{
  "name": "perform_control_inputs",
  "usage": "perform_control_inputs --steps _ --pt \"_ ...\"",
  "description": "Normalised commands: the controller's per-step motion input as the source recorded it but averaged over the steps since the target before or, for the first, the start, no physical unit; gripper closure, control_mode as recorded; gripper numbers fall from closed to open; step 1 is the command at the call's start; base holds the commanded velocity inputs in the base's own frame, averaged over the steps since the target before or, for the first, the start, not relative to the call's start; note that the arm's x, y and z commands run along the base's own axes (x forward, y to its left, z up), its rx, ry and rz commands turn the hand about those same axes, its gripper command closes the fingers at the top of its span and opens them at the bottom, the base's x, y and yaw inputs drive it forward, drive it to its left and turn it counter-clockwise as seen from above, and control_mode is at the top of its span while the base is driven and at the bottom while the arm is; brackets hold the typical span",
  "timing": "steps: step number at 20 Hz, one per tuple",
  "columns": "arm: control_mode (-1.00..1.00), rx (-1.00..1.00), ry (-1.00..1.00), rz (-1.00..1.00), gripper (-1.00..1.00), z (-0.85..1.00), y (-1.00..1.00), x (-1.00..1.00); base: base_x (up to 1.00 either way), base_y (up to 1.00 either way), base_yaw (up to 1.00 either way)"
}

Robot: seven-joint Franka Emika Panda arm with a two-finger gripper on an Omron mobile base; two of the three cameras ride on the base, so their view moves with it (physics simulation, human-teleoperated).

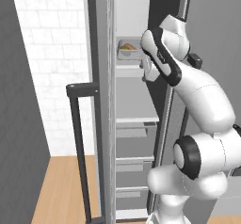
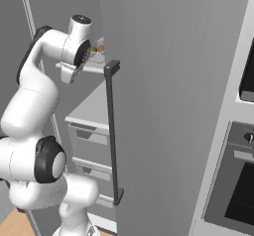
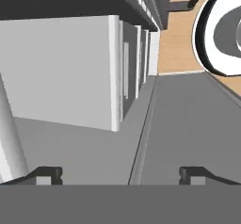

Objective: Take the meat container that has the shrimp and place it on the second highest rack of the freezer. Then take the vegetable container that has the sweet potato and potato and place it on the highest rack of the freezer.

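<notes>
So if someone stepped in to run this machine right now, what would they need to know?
End effector: open, holding nothing, pointing down inside the freezer.
Vegetable container: sits on the highest rack with the sweet potato and potato in it, right by the arm's wrist.
Done: the vegetable container looks placed.
Meat container: cannot tell from here whether it is on the rack below.
Left: pull the arm out and check that rack.
</notes>
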Motion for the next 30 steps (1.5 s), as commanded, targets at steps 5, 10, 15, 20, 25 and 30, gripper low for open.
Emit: perform_control_inputs --steps 5,10,15,20,25,30 --pt "-1.00 0.03 -0.16 0.00 -1.00 -0.66 0.30 -1.00 0.00 0.00 0.00" --pt "-1.00 -0.05 -0.05 0.16 -1.00 -0.08 -0.07 -1.00 0.00 0.00 0.00" --pt "-1.00 -0.37 0.00 0.49 -1.00 0.00 -0.42 -1.00 0.00 0.00 0.00" --pt "-1.00 -0.53 0.00 0.56 -1.00 0.00 -0.46 -1.00 0.00 0.00 0.00" --pt "-1.00 -0.48 -0.04 0.52 -1.00 0.00 -0.51 -1.00 0.00 0.00 0.00" --pt "-1.00 -0.10 -0.12 0.42 -1.00 0.00 -0.80 -1.00 0.00 0.00 0.00"
